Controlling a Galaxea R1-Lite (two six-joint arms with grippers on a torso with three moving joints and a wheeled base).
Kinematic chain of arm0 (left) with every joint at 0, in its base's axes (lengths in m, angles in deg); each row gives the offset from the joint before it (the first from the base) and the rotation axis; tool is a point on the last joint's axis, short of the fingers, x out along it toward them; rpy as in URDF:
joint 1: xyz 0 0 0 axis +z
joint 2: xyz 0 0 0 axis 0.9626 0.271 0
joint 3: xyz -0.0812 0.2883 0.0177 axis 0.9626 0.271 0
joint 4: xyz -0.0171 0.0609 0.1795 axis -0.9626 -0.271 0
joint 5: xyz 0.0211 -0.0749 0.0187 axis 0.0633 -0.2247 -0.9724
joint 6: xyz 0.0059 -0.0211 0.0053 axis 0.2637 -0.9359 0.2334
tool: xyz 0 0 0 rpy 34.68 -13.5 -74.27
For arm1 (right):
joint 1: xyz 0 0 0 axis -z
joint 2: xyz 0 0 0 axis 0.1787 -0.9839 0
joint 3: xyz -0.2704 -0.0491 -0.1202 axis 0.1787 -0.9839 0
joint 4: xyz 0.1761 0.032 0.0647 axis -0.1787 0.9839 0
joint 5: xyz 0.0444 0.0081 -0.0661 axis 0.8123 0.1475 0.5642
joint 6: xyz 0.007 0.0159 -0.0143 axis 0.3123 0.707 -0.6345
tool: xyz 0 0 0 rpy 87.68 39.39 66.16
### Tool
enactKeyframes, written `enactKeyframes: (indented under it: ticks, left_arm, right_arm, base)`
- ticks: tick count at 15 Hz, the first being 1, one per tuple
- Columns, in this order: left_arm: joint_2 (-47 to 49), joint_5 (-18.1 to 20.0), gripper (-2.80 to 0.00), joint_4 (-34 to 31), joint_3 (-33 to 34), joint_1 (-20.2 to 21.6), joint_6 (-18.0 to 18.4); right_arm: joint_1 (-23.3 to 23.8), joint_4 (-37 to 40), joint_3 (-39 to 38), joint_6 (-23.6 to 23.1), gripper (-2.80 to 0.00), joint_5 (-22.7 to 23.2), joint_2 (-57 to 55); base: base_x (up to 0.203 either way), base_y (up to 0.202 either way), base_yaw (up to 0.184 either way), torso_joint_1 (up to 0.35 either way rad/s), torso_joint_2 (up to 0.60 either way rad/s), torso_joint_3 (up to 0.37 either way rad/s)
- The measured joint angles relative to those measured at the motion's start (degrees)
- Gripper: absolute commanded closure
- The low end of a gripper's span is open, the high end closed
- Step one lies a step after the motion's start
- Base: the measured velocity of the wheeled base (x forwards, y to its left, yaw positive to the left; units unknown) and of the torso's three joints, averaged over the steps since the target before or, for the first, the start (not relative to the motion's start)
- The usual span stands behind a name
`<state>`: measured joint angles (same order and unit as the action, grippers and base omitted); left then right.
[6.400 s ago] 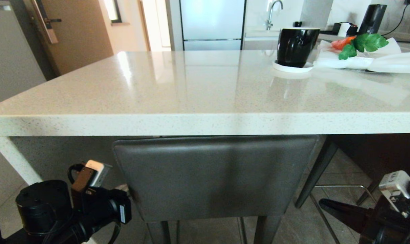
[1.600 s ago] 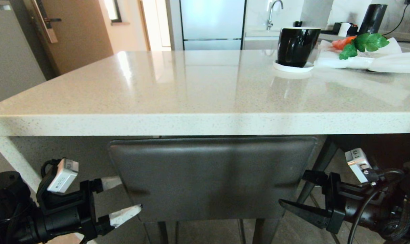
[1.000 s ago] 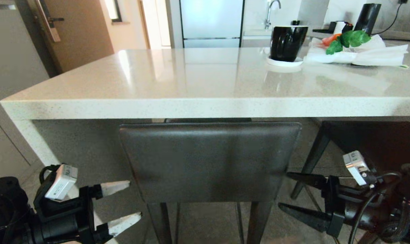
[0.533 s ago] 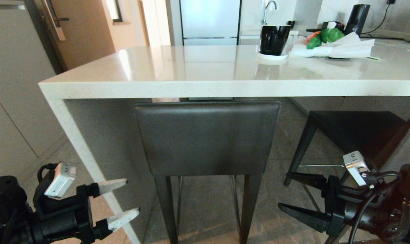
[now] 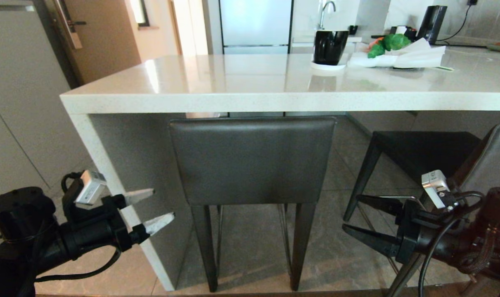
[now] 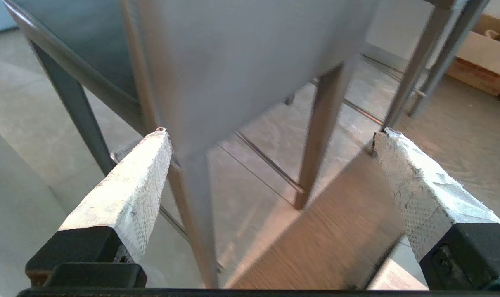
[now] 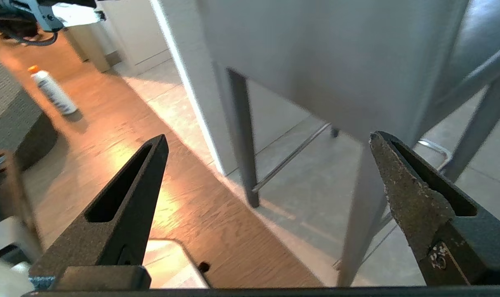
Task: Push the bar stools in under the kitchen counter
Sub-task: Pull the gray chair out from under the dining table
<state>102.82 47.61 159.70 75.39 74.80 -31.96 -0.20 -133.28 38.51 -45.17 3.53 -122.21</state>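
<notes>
Two bar stools are in view at the kitchen counter. The near stool stands square to the counter edge, its padded backrest just below the slab and its seat apparently already under the top. The second stool sits to the robot's right, turned at an angle, its dark seat only partly beneath the counter and its backrest at the frame edge.

Left claw hangs beside the counter's white side panel, clear of the near stool, jaws spread wide and empty. Right claw is between the two stools, jaws likewise wide apart, holding nothing.

Handling assessment: the frames are thin rigid metal legs with footrest bars; the stools look tall and narrow, hence liable to tip if pushed high. Leather padding on the backrest will give slightly and may be slick. The tiled floor should let the feet slide, though a leg could catch at a grout line. Recommended contact is a flat push on the backrest's lower half or the seat's rear edge, spread across both sides to prevent twisting.
</notes>
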Motion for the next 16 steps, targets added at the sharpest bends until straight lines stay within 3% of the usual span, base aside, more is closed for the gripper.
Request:
enactKeyframes:
  ticks: [11, 16]
  left_arm:
    - [13.77, 3.79, -2.8, 0.0, -18.7, 0.41, -0.99]
    - [19.4, 3.88, -2.8, 0.02, -27.92, 1.0, -5.03]
  right_arm:
    - [0.39, -3.15, 9.33, -0.45, -2.8, 1.23, -9.27]
    - [-0.42, -3.33, 11.5, -0.78, -2.8, 2.08, -12.01]
  base:
    - [0.0, 0.0, 0.0, 0.0, 0.0, 0.0]
    - [0.0, 0.0, 0.0, 0.0, 0.0, 0.0]
